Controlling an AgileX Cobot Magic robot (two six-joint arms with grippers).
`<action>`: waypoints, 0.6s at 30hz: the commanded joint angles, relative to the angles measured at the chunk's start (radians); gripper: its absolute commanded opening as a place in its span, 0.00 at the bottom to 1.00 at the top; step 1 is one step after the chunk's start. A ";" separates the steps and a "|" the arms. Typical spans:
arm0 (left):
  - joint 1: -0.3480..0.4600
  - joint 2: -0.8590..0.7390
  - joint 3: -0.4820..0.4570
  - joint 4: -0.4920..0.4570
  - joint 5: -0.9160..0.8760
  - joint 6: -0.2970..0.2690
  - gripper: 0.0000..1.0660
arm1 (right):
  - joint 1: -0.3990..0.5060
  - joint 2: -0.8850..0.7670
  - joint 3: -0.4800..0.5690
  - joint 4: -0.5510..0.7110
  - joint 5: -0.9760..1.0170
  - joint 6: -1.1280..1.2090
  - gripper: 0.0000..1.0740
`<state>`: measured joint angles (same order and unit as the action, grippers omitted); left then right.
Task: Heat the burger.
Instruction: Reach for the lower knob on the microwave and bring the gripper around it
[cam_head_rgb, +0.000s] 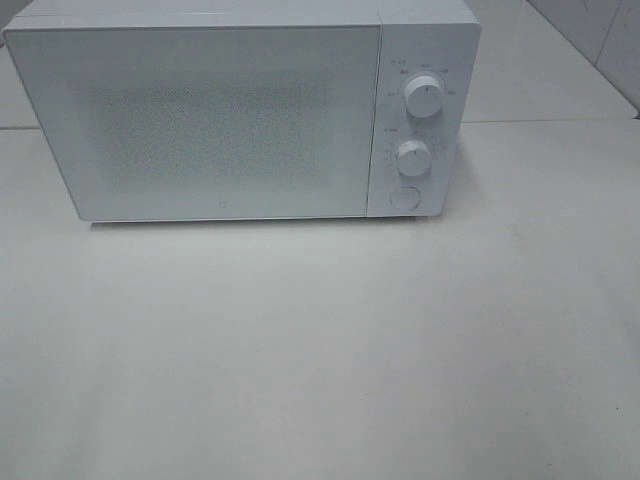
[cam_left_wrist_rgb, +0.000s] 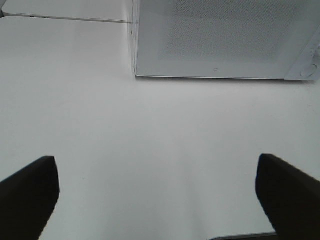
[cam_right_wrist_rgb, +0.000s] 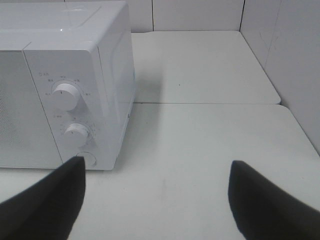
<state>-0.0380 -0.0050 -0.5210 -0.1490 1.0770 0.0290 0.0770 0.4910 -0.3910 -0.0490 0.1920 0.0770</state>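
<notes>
Microwave (cam_head_rgb: 200, 120) shut, burger unseen (inside, perhaps). Left tool (cam_left_wrist_rgb: 156, 167) and right tool (cam_right_wrist_rgb: 157, 167) released, empty. Right should probably meet round button (cam_head_rgb: 404, 197) squarely, gently.

Place reads to me as a robot test bench dressed as a kitchen corner. The one kitchen cue is a boxy white microwave oven with a speckled door (cam_head_rgb: 200, 120), which has two round white dials (cam_head_rgb: 424, 97) and a round white push button (cam_head_rgb: 404, 197). It stands on a plain matte white tabletop (cam_head_rgb: 320, 360) made of separate slabs; a straight seam between slabs (cam_right_wrist_rgb: 210, 103) shows. Bare white panel walls (cam_right_wrist_rgb: 295, 65) box in the corner.
</notes>
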 joint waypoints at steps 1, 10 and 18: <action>0.004 -0.026 0.004 -0.005 -0.009 -0.008 0.94 | 0.002 0.064 0.002 0.003 -0.092 0.002 0.69; 0.004 -0.026 0.004 -0.005 -0.009 -0.007 0.94 | 0.002 0.237 0.002 0.003 -0.338 0.002 0.69; 0.004 -0.026 0.004 -0.005 -0.009 -0.007 0.94 | 0.002 0.413 0.002 0.003 -0.553 0.002 0.69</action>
<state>-0.0380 -0.0050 -0.5210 -0.1490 1.0770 0.0290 0.0770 0.8590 -0.3910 -0.0490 -0.2660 0.0770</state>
